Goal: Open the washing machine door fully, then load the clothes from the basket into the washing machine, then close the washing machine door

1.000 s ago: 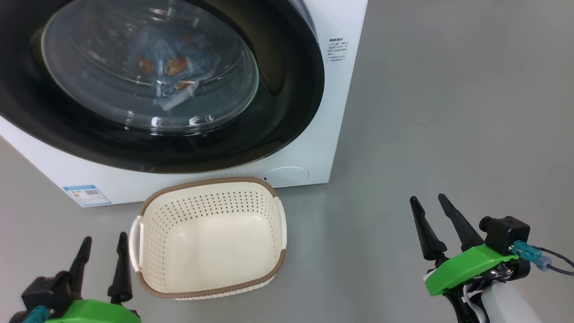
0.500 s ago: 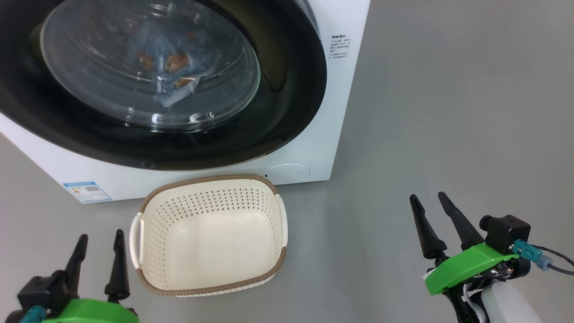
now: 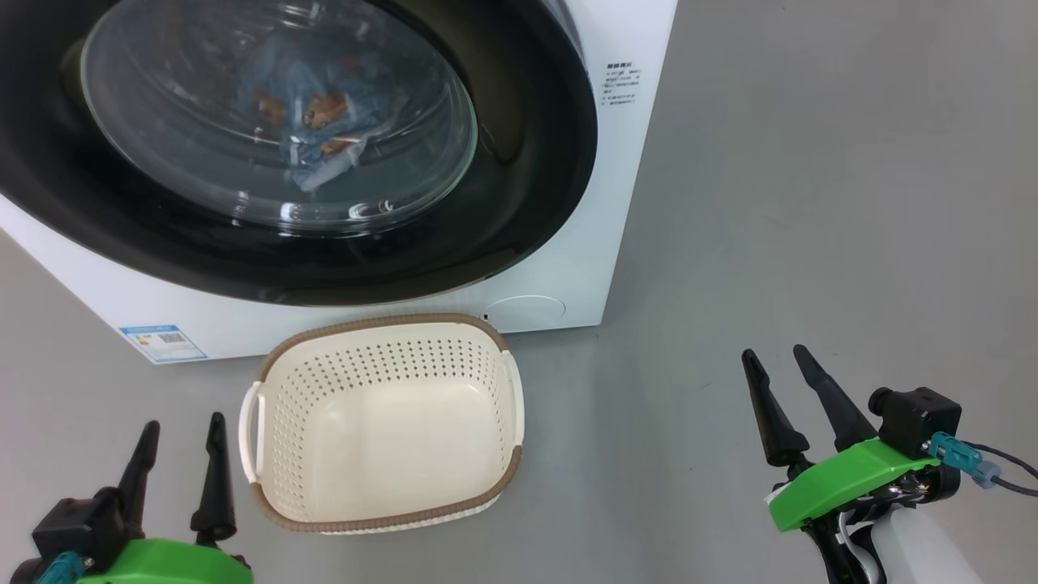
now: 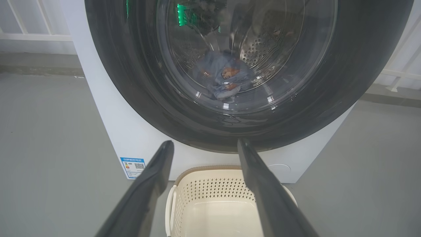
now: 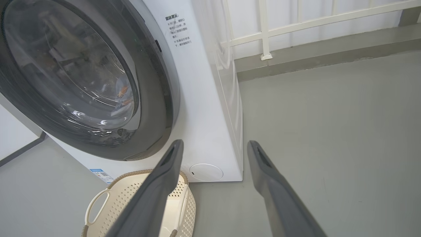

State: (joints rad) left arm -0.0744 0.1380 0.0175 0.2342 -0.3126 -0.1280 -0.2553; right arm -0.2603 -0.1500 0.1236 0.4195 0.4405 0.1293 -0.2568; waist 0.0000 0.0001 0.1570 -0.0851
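Plainly, the grey floor (image 3: 811,203) takes the widest stretch, running beneath and to the right of everything else; on it stands the washing machine (image 3: 624,211), a big white box seen from above in the head view, its front turned toward the robot; the washing machine door (image 3: 527,195) sits shut against that front, its wide glossy black ring lying flush with the white panel and its clear glass bowl bulging outward; just in front of the machine's lower edge rests the basket (image 3: 381,324), cream and perforated with a brown rim, upright, its bare bottom showing; the clothes (image 3: 316,122) lie behind the door glass, a bunched blue piece with small orange prints, and the left wrist view shows them low in the perforated steel drum; the left gripper (image 3: 183,419) hovers at the lower left, just beside the basket's left handle, its two dark fingers spread wide with nothing between them; the right gripper (image 3: 772,351) hangs at the lower right over bare floor, well apart from the basket, fingers likewise spread wide and holding nothing; smallest, a blue label sticker (image 3: 162,343) sits low on the left of the machine's front.
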